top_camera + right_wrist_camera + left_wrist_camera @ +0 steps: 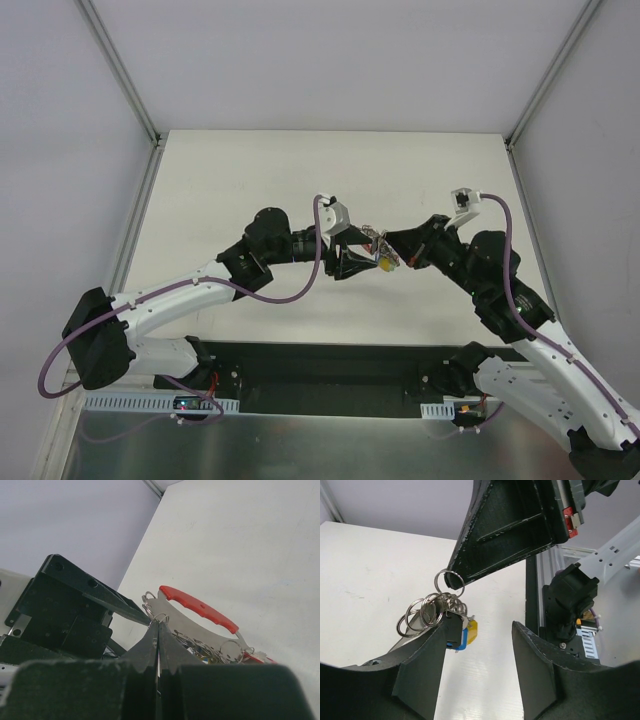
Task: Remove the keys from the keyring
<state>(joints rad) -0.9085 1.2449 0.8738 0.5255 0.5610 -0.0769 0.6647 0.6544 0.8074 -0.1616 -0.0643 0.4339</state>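
Now, with the right gripper [158,625] clamped on the keyring [435,581] above the middle of the table [250,180] and the left gripper [485,625] spread apart beside the hanging keys [471,629], close on one key head only, then draw it along the ring.

No legible text, label, brand name, number or sign can be read in any of the three camera views.
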